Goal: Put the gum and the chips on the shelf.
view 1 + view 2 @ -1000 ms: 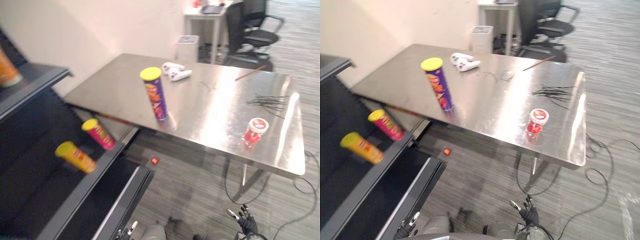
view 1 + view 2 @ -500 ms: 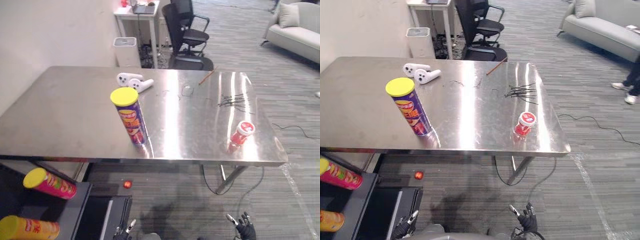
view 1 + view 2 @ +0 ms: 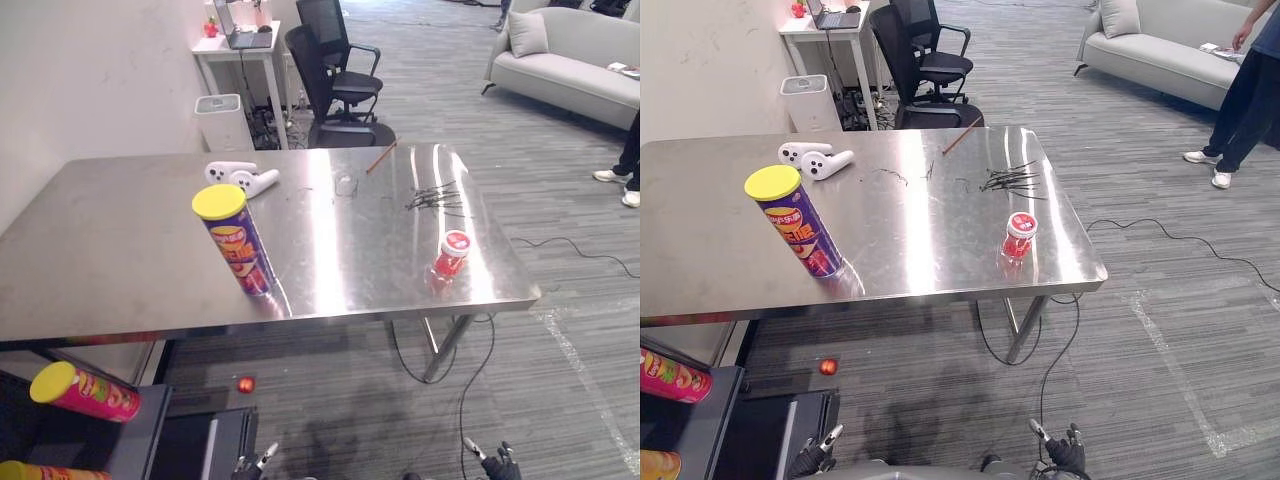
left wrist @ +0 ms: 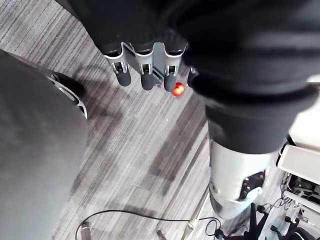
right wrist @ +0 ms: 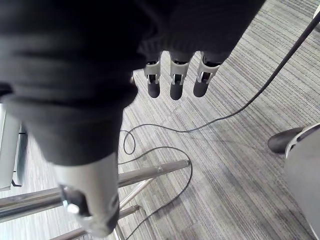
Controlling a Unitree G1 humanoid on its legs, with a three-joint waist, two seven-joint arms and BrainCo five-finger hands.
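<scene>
The chips can (image 3: 236,242), purple with a yellow lid, is observed upright on the steel surface (image 3: 110,250), close to its near edge. The gum tub (image 3: 450,254), red with a white lid, is recorded upright on the same surface, near the right-hand near corner and well apart from the can. Two white controllers (image 3: 241,177) and a scatter of black ties (image 3: 435,197) are noted toward the far side. A dark shelf (image 3: 138,432) is seen at lower left, with a pink can (image 3: 85,391) and a yellow can (image 3: 40,472) standing on it. The left hand (image 4: 147,75) and the right hand (image 5: 176,82) are found hanging low over the grey floor (image 3: 350,400), fingers straight and relaxed, with nothing held.
</scene>
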